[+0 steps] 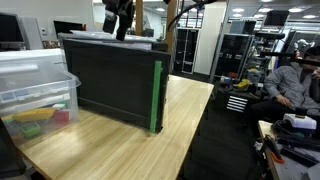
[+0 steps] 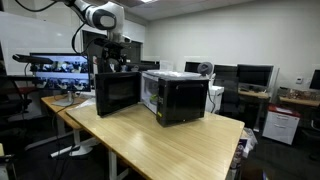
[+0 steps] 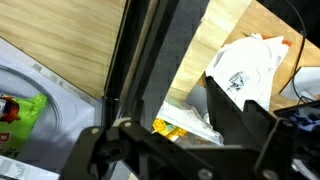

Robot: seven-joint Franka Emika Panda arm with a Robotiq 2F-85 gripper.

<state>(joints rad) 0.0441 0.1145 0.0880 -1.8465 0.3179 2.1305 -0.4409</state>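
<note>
Exterior view: gripper (image 1: 118,16) at top centre, just over the open microwave door (image 1: 110,85); plastic bin (image 1: 35,88) lower left.
Exterior view: microwave (image 2: 182,97) mid-frame, microwave door swung left, gripper above it.
Wrist view: fingers (image 3: 235,115) spread wide, holding nothing; white bag (image 3: 245,68) upper right.

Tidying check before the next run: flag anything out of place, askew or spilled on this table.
The microwave door stands swung wide open, with the open end effector just above its top edge. Nothing looks spilled or damaged.
</note>
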